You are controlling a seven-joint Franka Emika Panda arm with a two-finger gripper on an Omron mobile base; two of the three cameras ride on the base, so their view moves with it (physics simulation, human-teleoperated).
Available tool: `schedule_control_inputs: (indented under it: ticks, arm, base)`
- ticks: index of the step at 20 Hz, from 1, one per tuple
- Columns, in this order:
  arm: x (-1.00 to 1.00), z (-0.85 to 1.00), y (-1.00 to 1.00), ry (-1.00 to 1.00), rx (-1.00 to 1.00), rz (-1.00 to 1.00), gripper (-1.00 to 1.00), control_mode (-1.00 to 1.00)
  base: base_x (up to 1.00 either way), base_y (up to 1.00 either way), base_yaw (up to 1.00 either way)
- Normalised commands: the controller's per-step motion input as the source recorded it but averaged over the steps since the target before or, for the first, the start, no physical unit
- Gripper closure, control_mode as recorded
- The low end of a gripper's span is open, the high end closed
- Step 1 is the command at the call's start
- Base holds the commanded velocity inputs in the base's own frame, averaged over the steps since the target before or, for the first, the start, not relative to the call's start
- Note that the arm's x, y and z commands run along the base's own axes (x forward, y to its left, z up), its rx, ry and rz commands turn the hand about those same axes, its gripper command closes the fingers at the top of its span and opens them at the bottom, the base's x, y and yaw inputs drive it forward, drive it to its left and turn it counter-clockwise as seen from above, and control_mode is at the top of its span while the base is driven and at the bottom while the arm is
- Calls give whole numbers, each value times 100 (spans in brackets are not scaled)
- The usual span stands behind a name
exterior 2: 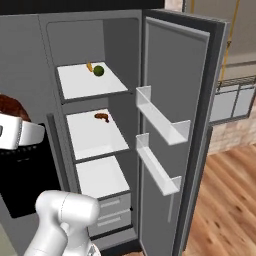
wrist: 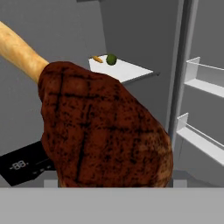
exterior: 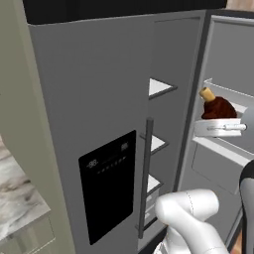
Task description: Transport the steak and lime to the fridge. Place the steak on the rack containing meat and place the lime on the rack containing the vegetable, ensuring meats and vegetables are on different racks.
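My gripper (exterior: 217, 119) is shut on the steak (exterior: 217, 106), a dark reddish-brown chunk with a tan bone end, and holds it in the air in front of the open fridge (exterior 2: 175, 75). The steak (wrist: 105, 131) sits between my fingertips in the hand view. It also shows at the left edge of the right base view, steak (exterior 2: 10, 106) above the gripper (exterior 2: 12, 121). The lime (exterior 2: 98, 70) lies on the top rack (exterior 2: 90, 85) beside an orange carrot (exterior 2: 89, 66). A small brown piece of meat (exterior 2: 102, 117) lies on the middle rack (exterior 2: 95, 137).
The fridge's left door (exterior: 89, 89) with its black dispenser panel (exterior: 108, 183) is closed. The right door stands open with two white door bins (exterior 2: 160, 120). A lower white rack (exterior 2: 102, 177) sits above drawers (exterior 2: 110, 212). Wood floor (exterior 2: 225, 200) lies to the right.
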Motion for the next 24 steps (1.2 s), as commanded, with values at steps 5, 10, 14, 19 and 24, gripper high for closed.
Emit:
schedule_control_inputs:
  ticks: [5, 10, 14, 19, 24]
  arm:
    - [0, 0, 0, 0, 0, 0, 100, 100]
    - [0, 0, 0, 0, 0, 0, 100, 100]
    - [0, 0, 0, 0, 0, 0, 100, 100]
    - [0, 0, 0, 0, 0, 0, 100, 100]
    - [0, 0, 0, 0, 0, 0, 100, 100]
  base:
    - [2, -13, 26]
    - [0, -21, 39]
    - [-29, -46, 13]
    - [-71, -64, -4]
    - [17, -6, -10]
